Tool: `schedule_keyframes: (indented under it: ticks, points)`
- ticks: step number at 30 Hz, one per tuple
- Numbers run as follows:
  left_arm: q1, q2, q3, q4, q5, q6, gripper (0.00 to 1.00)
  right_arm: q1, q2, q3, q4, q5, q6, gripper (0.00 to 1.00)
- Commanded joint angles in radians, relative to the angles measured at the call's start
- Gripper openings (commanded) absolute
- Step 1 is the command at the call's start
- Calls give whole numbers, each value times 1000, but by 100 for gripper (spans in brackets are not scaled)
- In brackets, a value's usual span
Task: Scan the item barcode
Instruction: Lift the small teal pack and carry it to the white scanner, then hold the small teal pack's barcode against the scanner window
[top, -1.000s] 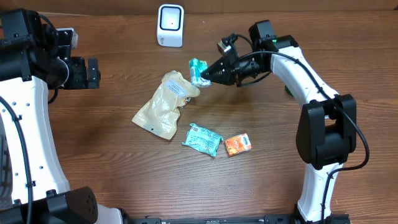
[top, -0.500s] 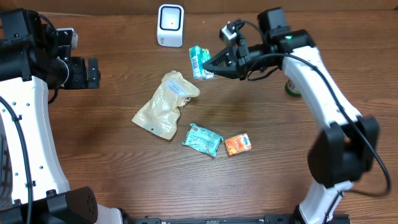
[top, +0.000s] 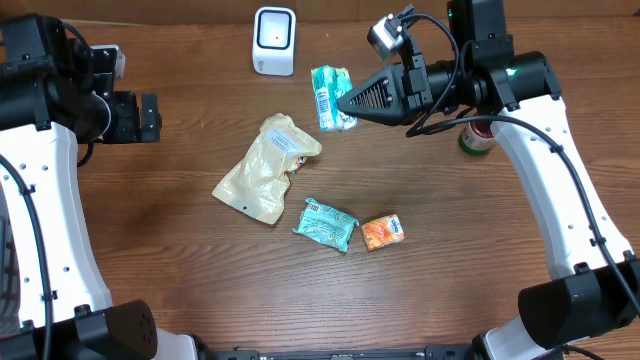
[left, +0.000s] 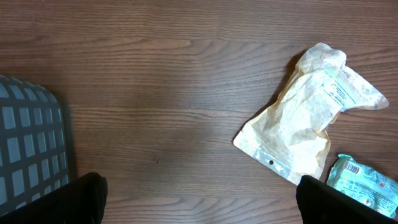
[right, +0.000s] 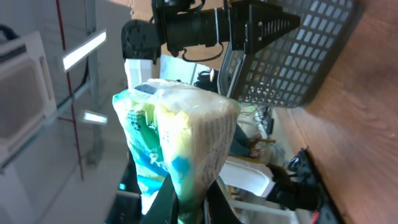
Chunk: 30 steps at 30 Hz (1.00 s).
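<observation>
- Right gripper (top: 347, 100): clamped on end of teal packet (top: 328, 96), raised off table.
- Packet: long axis runs near to far, pointing slightly past scanner.
- White barcode scanner (top: 274, 40): beyond packet, to its left, apart. Right arm nearer.
- Left gripper (top: 150, 117): fingers spread, empty, well apart.

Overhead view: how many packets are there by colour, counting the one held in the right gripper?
Teal packet: 2 (one held, one lying flat)
Orange packet: 1
Beige pouch: 1
Total: 4
</observation>
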Motion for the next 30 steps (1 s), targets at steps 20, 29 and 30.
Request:
schedule_keyframes:
  ticks: [20,29,30]
  points:
    - [-13,6,-3,0,0,21,100,264,302,496,97,1213,106,4]
    - [-13,6,-3,0,0,21,100,290,587,835,40,1662,-126,4]
    - [-13,6,-3,0,0,21,100,291,606,835,61,1690,-153,4]
